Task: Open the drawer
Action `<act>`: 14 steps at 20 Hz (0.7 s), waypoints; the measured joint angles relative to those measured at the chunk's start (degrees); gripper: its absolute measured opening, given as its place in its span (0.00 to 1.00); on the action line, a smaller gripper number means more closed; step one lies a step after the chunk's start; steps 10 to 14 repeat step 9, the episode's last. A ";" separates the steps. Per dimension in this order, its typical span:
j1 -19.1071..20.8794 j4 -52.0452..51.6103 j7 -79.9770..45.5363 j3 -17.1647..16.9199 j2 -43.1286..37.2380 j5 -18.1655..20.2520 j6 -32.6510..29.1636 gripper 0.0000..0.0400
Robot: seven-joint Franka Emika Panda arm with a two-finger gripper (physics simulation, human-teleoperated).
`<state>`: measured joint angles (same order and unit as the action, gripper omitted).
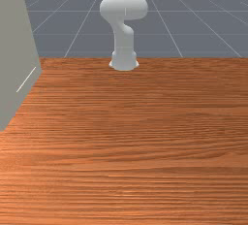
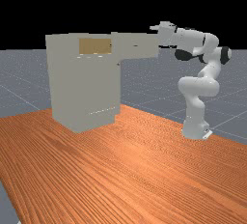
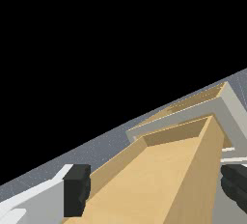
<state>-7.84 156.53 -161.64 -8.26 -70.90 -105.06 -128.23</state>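
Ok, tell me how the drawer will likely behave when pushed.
The drawer likely feels stiff, given its straight walls and flat floor. Pushed toward the cabinet, it should slide rather than tip, since its back end sits at the opening. A sideways push might bind it, as it sticks well out.

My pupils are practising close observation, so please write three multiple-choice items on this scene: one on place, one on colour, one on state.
1. In the far view, where is the cabinet?
A) left of the arm
B) right of it
C) directly above it

2. What colour is the drawer inside?
A) blue
B) tan
C) red

3. The drawer is:
A) fully shut
B) upside down
C) pulled out

1: A, the arm's base stands farther right.
2: B, its floor is tan.
3: C, it juts from the cabinet.
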 joint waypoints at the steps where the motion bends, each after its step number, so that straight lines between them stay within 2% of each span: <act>1: -1.06 1.50 -0.68 3.06 1.26 -0.86 3.67 1.00; 2: -1.38 2.35 -1.39 5.34 2.99 -1.51 7.65 1.00; 4: -2.07 2.04 -3.26 13.44 8.91 1.80 17.97 1.00; 6: -1.32 2.12 -2.24 19.13 16.05 4.64 24.80 1.00; 8: 0.26 -7.66 -4.36 28.89 25.41 10.95 35.83 1.00; 9: 0.80 -6.99 -3.10 31.91 32.28 13.51 38.10 1.00; 14: 0.80 -6.99 -3.10 31.91 32.28 13.51 38.10 1.00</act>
